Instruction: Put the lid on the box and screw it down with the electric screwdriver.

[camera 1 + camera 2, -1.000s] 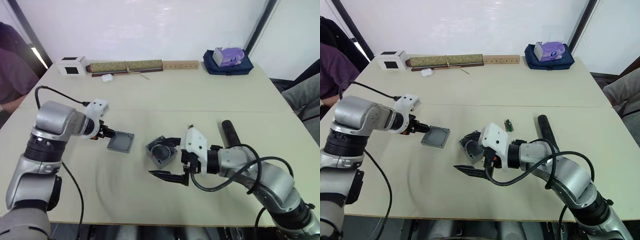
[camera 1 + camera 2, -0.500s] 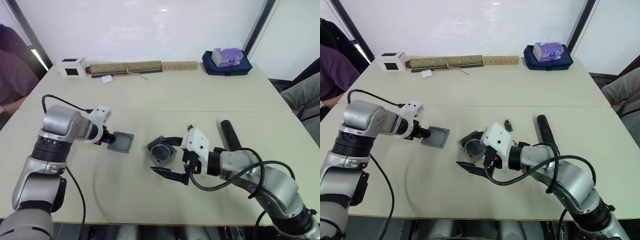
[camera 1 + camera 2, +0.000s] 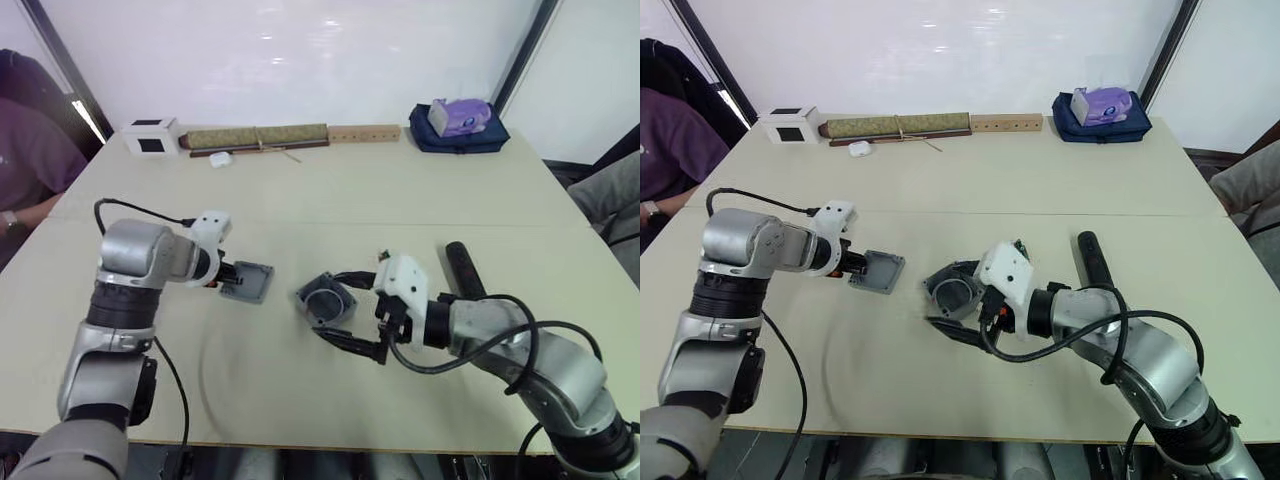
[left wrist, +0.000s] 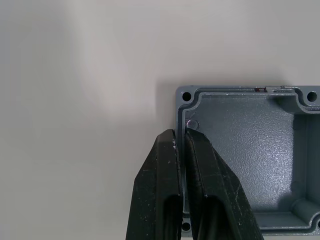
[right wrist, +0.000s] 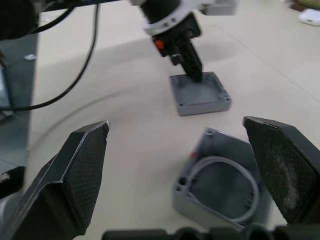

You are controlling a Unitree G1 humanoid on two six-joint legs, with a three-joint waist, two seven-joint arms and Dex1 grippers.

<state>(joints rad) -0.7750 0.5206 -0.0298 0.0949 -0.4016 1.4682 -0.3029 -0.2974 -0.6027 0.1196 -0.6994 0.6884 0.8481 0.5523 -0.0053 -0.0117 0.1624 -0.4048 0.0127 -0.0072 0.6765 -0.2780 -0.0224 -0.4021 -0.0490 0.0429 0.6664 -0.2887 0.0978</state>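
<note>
left eye view: beige table (image 3: 330, 190), white wall (image 3: 300, 60) behind.

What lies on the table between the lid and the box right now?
Nothing: only bare table separates the lid, pinched by the left hand, from the box, clearest in the right eye view.
</note>
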